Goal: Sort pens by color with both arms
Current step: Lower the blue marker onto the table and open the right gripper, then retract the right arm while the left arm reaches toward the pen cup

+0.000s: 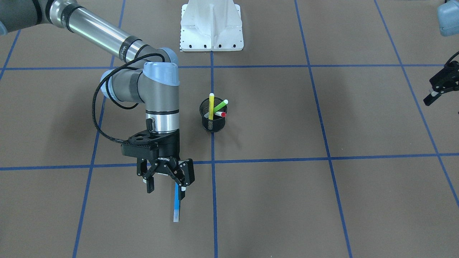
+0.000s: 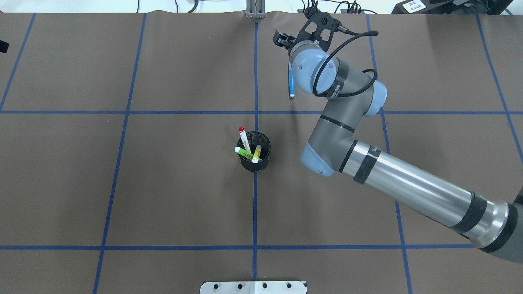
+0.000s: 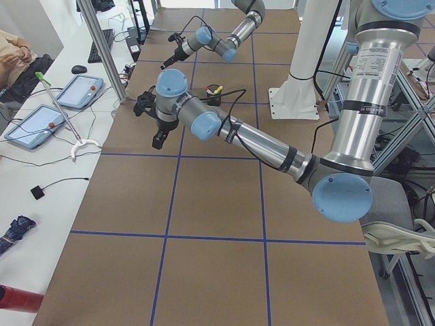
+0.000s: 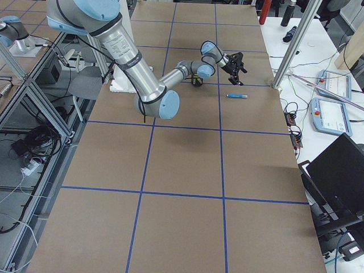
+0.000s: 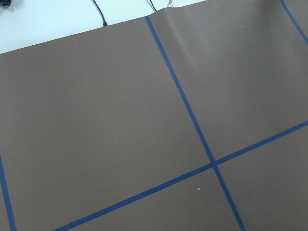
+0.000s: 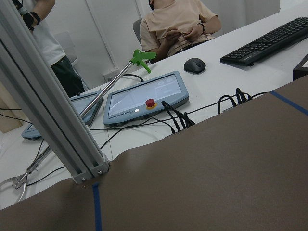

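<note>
Pens of three colours share the black mesh cup point(image 1: 214, 126), which stands upright at the middle of the tabletop point(image 2: 163, 196), right on the blue tape line point(image 2: 255, 212) that runs from near to far. The yellow pen point(image 1: 211, 106) sits steepest in it and tips a little toward me. The light green pen point(image 1: 221, 105) leans out over the rim to my left. The white pen with red ends point(image 2: 244, 139) leans left as well, one red end poking clear above the mesh. All three cross one another inside the cup.

The blue pen point(image 1: 176, 204) is outside it, lying flat on the brown paper in the far half of the tabletop, just right of the centre tape line and well apart from the cup. Its long axis runs near to far, almost parallel to that line, with the paler end pointing away from me.

My right gripper point(image 1: 168, 184) hangs over the blue pen with its jaws spread wide. It holds nothing, and the side view shows a gap between it and the pen. My left gripper point(image 1: 438, 87) is far off at the left edge of the tabletop, and I cannot tell how its jaws stand.
</note>
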`<state>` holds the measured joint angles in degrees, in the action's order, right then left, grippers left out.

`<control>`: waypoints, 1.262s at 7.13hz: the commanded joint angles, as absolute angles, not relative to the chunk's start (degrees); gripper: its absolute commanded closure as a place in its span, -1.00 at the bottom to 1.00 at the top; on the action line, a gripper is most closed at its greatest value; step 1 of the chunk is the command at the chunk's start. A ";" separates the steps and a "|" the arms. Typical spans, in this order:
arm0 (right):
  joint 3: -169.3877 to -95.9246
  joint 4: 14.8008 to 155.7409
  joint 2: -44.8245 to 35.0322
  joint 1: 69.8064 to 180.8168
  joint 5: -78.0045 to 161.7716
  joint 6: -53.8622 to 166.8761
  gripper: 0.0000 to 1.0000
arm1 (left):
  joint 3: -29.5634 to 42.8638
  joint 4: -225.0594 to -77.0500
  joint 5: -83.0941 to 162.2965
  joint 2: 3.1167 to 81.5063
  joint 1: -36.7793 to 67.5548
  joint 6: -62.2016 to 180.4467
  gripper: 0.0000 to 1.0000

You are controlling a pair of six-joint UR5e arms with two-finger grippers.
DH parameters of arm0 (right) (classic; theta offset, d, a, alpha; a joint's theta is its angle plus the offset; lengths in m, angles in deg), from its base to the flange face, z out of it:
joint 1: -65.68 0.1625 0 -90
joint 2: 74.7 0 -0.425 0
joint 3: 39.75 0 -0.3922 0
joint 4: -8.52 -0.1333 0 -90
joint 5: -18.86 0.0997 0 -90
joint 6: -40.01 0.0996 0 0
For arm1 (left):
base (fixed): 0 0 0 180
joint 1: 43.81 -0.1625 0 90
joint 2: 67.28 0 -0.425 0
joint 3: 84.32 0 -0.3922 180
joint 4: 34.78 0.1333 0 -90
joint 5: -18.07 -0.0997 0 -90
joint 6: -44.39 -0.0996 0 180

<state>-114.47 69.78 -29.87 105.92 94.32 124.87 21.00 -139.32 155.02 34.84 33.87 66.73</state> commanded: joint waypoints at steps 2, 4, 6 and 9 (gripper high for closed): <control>-122.94 78.72 -25.69 117.15 122.22 110.63 -0.99 | 21.15 -125.20 151.31 46.05 27.48 73.48 -1.00; -127.62 80.15 -20.06 124.18 135.34 99.21 -0.99 | 20.72 -116.19 149.12 53.01 20.92 74.27 -1.00; -128.69 80.42 -14.09 132.52 148.88 85.16 -0.99 | 20.01 -110.48 148.07 59.34 13.80 81.01 -1.00; -129.05 94.25 -12.39 139.67 153.42 63.20 -1.00 | 10.83 -106.93 145.25 70.22 6.66 92.45 -0.95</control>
<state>-128.89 87.63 -12.68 137.14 152.05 72.68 15.63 -107.74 145.95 65.36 9.36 88.33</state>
